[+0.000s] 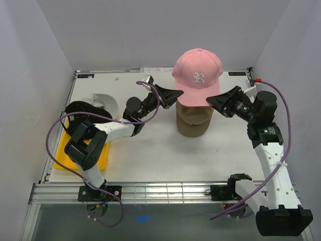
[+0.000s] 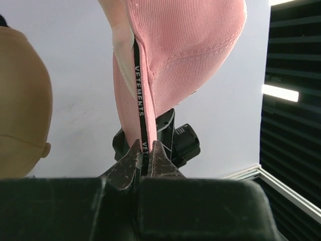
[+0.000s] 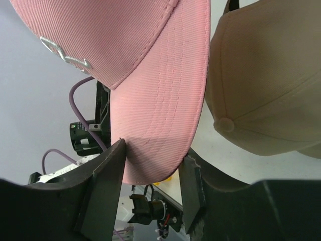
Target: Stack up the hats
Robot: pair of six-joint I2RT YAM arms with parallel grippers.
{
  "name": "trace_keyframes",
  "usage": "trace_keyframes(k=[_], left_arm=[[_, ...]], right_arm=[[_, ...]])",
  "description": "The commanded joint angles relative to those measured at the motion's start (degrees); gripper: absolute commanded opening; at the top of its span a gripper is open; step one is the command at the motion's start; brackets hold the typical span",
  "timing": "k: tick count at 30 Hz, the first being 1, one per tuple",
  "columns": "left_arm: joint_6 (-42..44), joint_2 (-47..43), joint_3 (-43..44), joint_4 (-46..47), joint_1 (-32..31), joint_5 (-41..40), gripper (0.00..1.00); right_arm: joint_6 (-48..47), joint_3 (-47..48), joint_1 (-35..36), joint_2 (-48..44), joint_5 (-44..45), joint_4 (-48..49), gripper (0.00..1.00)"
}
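Note:
A pink cap (image 1: 196, 75) with a white monogram hangs in the air just above a tan cap (image 1: 194, 122) that sits mid-table. My left gripper (image 1: 175, 95) is shut on the pink cap's left rim; in the left wrist view its jaws (image 2: 145, 146) pinch the rim and black sweatband of the pink cap (image 2: 185, 45), with the tan cap (image 2: 20, 100) to the left. My right gripper (image 1: 214, 101) holds the brim's right side; in the right wrist view the gripper (image 3: 153, 156) clamps the pink brim (image 3: 160, 115) across its width, the tan cap (image 3: 271, 75) beside it.
A black cap (image 1: 80, 110) and a white cap (image 1: 106, 102) lie at the left, by a yellow tray (image 1: 64, 150). Grey walls close in the table on three sides. Purple cables loop off both arms.

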Motion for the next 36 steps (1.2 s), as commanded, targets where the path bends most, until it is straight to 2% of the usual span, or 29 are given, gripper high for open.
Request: trace_keyframes(k=[1, 12, 36], left_arm=[[0.48, 1.14, 0.87, -2.36, -2.36, 6.11, 0.00], [2.23, 2.81, -0.80, -5.53, -3.41, 8.66, 0.00], [5.57, 0.44, -7.48, -7.03, -5.26, 9.27, 0.00]], right_arm=[[-8.44, -0.48, 0.51, -1.23, 0.32, -2.03, 0.40], [-12.04, -6.63, 0.60, -4.31, 0.84, -4.14, 0.38], [-16.35, -12.70, 0.60, -8.61, 2.77, -7.48, 0.38]])
